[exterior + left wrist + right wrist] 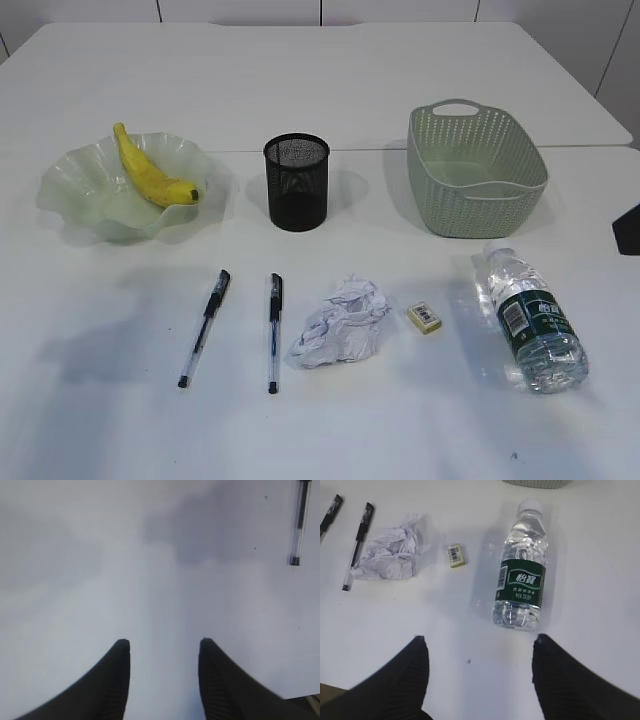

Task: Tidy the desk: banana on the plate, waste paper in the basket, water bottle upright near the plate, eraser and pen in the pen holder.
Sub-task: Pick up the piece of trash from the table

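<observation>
White desk (330, 430) carries everything, and I place it all from the black mesh pen holder (296, 181) at its middle. Right of the holder sits the green basket (476, 170); left of it the pale plate (90, 195) with the banana (150, 173) already on it, so that step looks done. Right and nearer me, the water bottle (522, 570) lies on its side, cap toward the basket. Just in front of the holder lie the crumpled paper (342, 322), two pens (205, 327) (273, 330), and the small eraser (424, 317). My left claw (164, 652) stands half open and empty over bare desk; my right claw (479, 647) gapes wide and empty, just short of the bottle's base. Nothing is in hand yet. I judge the crumpled paper comes next: it needs a grip across its body. Open room surrounds the bottle, though the desk's right edge is near.
</observation>
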Robot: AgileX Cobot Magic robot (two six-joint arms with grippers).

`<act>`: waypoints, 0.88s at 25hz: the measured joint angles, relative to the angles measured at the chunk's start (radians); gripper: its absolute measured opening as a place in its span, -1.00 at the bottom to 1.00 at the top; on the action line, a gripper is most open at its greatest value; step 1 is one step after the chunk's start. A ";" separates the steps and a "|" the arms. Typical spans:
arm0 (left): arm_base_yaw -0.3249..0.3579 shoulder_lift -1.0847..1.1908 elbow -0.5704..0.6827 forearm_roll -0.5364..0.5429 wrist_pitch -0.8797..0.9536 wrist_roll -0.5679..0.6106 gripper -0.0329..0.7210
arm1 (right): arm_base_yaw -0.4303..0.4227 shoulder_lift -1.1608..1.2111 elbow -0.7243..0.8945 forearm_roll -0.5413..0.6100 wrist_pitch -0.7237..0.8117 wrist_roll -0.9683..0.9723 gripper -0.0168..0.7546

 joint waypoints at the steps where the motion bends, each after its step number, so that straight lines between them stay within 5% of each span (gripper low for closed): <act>1: 0.000 0.000 0.009 0.000 -0.009 0.000 -0.09 | 0.000 0.012 -0.014 0.008 0.000 -0.006 0.30; 15: 0.000 0.000 0.031 0.000 -0.066 0.000 -0.10 | 0.152 0.376 -0.289 0.034 0.024 -0.041 0.30; 22: 0.000 0.000 0.031 0.000 -0.067 0.001 -0.10 | 0.240 0.650 -0.460 0.032 0.086 -0.313 0.30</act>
